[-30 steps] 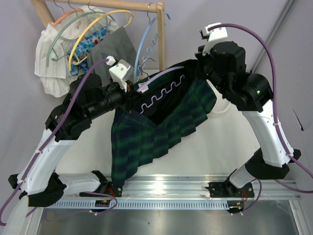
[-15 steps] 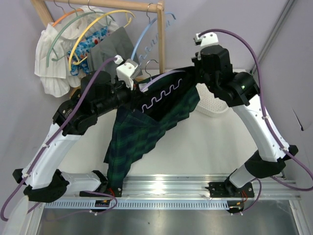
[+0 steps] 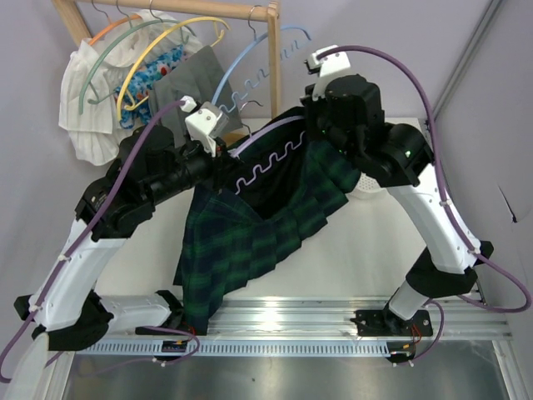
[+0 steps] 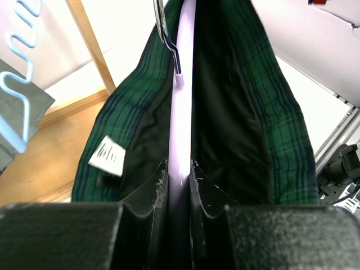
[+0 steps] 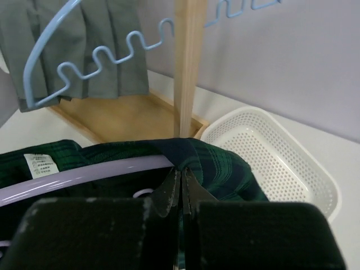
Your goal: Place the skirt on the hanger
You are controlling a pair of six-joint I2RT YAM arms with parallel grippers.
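The dark green and navy plaid skirt (image 3: pixel 250 242) hangs in the air between both arms, its waistband draped over the pale lavender hanger (image 3: pixel 275 129) with its wavy lower bar. My left gripper (image 3: pixel 223 154) is shut on the hanger's left end; in the left wrist view the hanger (image 4: pixel 181 129) runs straight out from between the jaws of that gripper (image 4: pixel 179 174), with skirt (image 4: pixel 275 129) on both sides and a white label (image 4: pixel 107 156). My right gripper (image 3: pixel 312 133) is shut on the skirt's waistband (image 5: pixel 225 169) beside the hanger's arm (image 5: pixel 84 174).
A wooden rack (image 3: pixel 272 58) stands behind, carrying a light blue hanger (image 3: pixel 250 62), a yellow hanger (image 3: pixel 158 50), a grey garment (image 3: pixel 191 79) and a white ruffled garment (image 3: pixel 87 108). A white perforated basket (image 5: pixel 270 157) sits at the right. A metal rail (image 3: pixel 291 321) runs along the near edge.
My right arm has moved left toward the rack, carrying the skirt's waistband with it. The left arm shifted slightly right and came back, and the skirt's hem swung.
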